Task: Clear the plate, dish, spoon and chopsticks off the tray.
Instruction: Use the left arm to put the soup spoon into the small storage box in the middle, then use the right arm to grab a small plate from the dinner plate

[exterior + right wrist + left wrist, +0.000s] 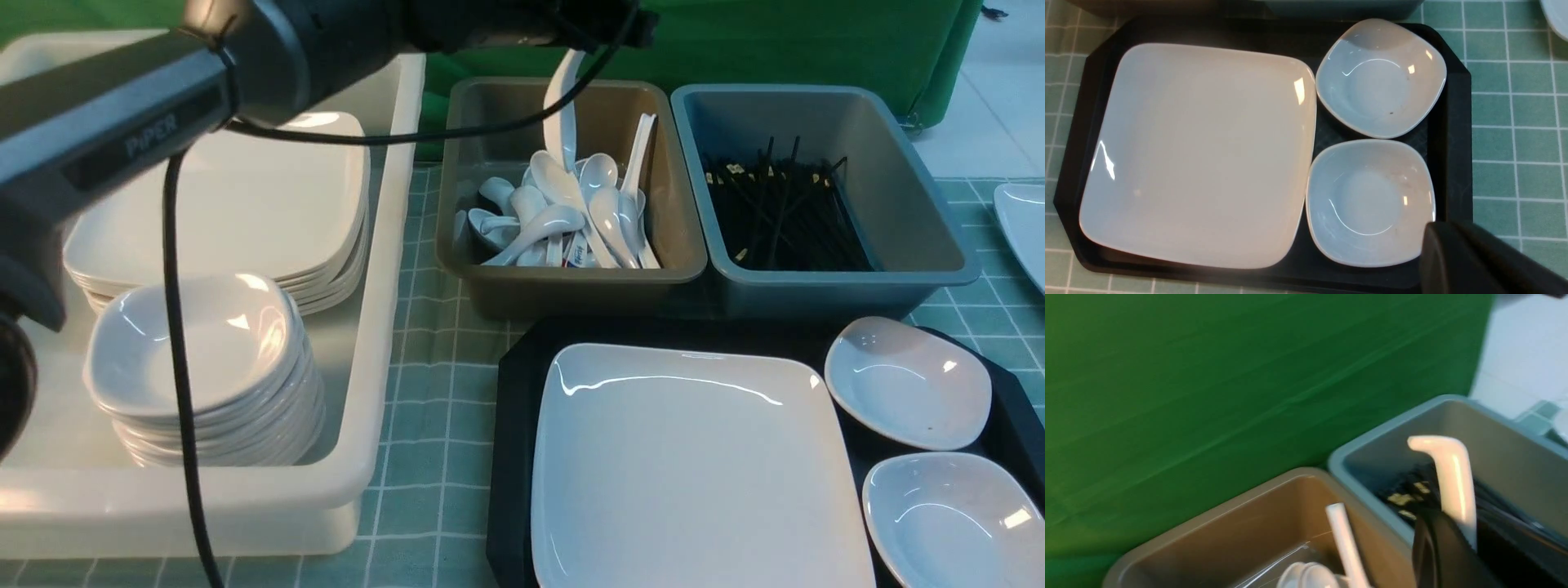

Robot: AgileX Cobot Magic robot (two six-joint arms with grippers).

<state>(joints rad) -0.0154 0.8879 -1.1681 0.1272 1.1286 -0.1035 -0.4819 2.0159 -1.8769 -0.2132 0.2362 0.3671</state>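
Note:
A white spoon (563, 106) hangs upright over the brown bin (563, 282), with my left gripper (571, 41) shut on its handle. In the left wrist view the handle (1453, 473) sticks out past a dark finger (1437, 547). The black tray (510, 384) holds the large square plate (694, 465) and two small dishes (906, 380) (955, 514). Black chopsticks (775, 212) lie in the grey bin (841, 282). My right gripper (1437, 245) hovers shut above the tray's corner (1453, 102), beside one small dish (1370, 202). It is out of the front view.
A white tub (384, 327) at the left holds stacked square plates (245, 204) and stacked small dishes (204, 351). Several spoons (563, 220) pile in the brown bin. Another white plate's edge (1020, 220) shows at the far right. A green backdrop stands behind the bins.

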